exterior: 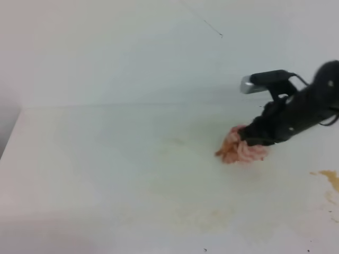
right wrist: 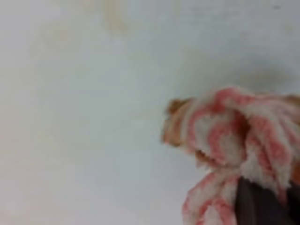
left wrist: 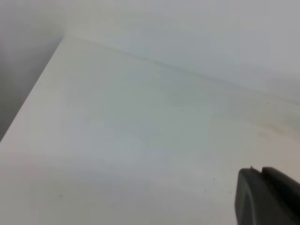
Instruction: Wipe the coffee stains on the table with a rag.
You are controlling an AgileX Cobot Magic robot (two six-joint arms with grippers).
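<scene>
The rag sits right of centre in the high view, bunched into a pink-and-white lump and pressed onto the table, because a wad held low puts the cloth flat against the surface for rubbing. The right gripper reaches in from the right edge and bites the rag's rear side, jaws clenched on the cloth, so the loose front is free to drag. In the right wrist view the rag's left edge shows a brownish tint, probably soaked coffee. One stain lies unwiped at the far right edge; faint smudges fade across the middle. The left gripper shows only as a dark corner, its jaws' state unclear.
</scene>
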